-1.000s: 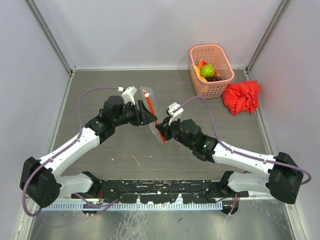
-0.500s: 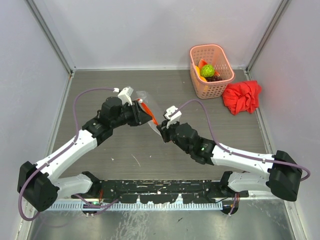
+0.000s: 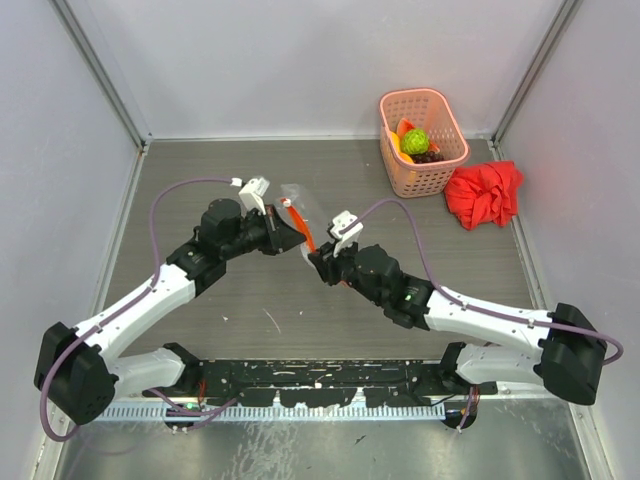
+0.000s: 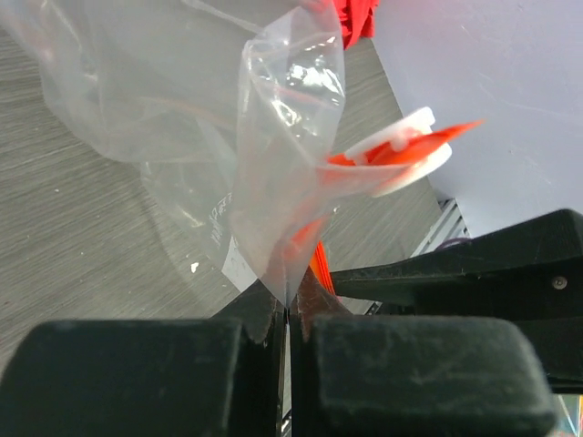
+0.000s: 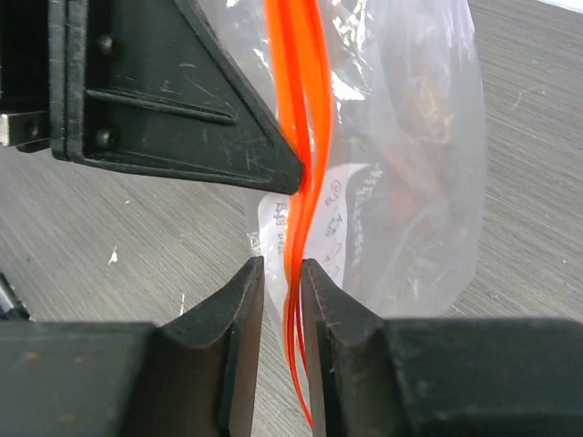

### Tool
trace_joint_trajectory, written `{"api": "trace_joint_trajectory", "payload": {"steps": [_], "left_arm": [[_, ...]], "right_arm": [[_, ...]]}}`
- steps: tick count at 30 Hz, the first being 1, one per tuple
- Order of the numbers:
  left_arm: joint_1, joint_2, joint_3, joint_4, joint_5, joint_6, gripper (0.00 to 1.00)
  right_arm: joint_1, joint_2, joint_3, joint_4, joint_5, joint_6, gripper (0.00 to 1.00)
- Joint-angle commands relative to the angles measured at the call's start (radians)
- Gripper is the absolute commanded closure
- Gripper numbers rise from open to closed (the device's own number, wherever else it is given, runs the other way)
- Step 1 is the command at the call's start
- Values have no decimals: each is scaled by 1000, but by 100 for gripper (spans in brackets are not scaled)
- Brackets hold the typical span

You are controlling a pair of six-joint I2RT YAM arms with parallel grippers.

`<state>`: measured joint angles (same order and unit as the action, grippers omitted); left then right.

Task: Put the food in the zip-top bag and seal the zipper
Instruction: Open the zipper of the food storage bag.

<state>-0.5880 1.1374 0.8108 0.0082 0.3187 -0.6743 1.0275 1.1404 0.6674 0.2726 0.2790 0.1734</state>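
Grey wood-grain table (image 3: pixel 240 300), white-walled bay: small clear plastic zip-top bag (image 3: pixel 300 205) held up mid-table, left fingers (image 4: pixel 137 373) clamped on its film, right fingers (image 5: pixel 228 309) narrowly parted around its orange-red zipper strip (image 5: pixel 296 137). Advised: spread the mouth gently, one lip kept pinned. Only the top view shows the toy fruits (image 3: pixel 415 141) in the pink lattice basket (image 3: pixel 440 172); the wrist views show the grips closest.

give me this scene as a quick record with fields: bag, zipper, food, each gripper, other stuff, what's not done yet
bag: clear zip-top bag, held up between the two arms
zipper: orange-red zipper, running down through the right gripper's gap
food: food all in the pink basket, far right of the table
left gripper: left gripper shut on the bag's film
right gripper: right gripper narrowly open around the zipper
other: red cloth beside the basket
not done: no food in the bag yet
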Motion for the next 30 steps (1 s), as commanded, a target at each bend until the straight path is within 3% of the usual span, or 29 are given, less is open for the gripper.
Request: {"api": "trace_joint_trajectory", "payload": {"steps": [1, 4, 14, 30], "left_arm": [[1, -37, 5, 89, 87, 80, 100], [1, -45, 7, 78, 108, 109, 100], [1, -63, -3, 89, 176, 148, 100], [1, -87, -25, 114, 220, 178, 100]], "right_arm": [[-38, -57, 25, 53, -139, 13, 67], [-94, -79, 22, 60, -220, 65, 62], [-179, -80, 29, 78, -304, 133, 63], [-241, -88, -19, 97, -398, 149, 74]]}}
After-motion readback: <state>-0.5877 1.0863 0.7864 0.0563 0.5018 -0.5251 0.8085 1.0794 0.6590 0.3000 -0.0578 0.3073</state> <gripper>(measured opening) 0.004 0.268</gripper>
